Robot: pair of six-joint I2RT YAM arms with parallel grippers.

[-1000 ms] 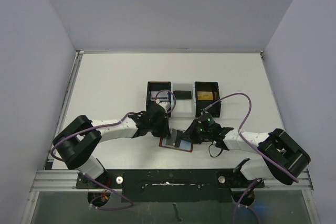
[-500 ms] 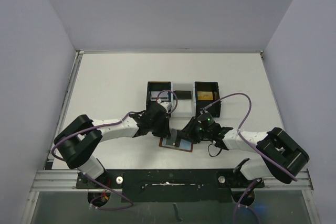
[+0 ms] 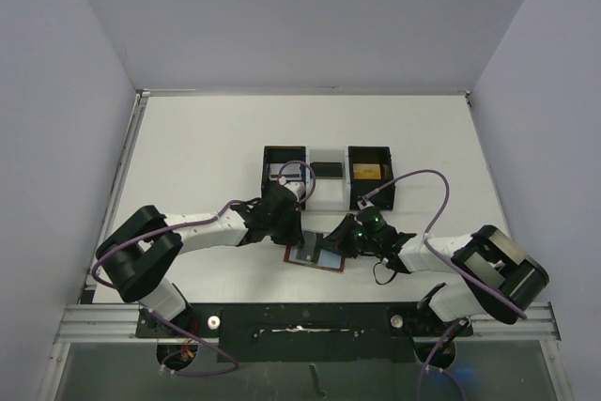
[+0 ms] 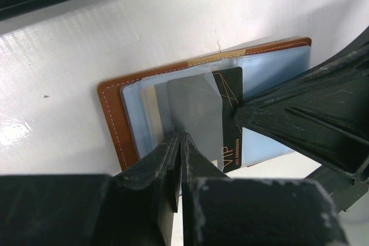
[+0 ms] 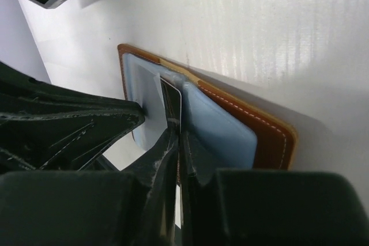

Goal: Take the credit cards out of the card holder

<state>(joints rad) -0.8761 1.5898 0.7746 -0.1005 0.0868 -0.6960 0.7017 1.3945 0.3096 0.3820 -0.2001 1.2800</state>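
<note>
Between the two wrists, the small brown leather card holder (image 3: pixel 315 258) is lying open flat, the right gripper (image 5: pixel 176 142) pinching its thin black plastic card (image 4: pixel 232 128) lengthwise, the left gripper (image 4: pixel 180 149) sitting closed alongside.

Stitched brown leather card holder (image 4: pixel 112 120), smooth blue-grey plastic pockets (image 4: pixel 272 73), glossy black card (image 4: pixel 230 142), sheeny white table (image 4: pixel 86 44)

Left claw (image 3: pixel 293 235) and right claw (image 3: pixel 339 244) meet over open card holder (image 3: pixel 315 255); three-compartment tray (image 3: pixel 326 191) just beyond.
</note>
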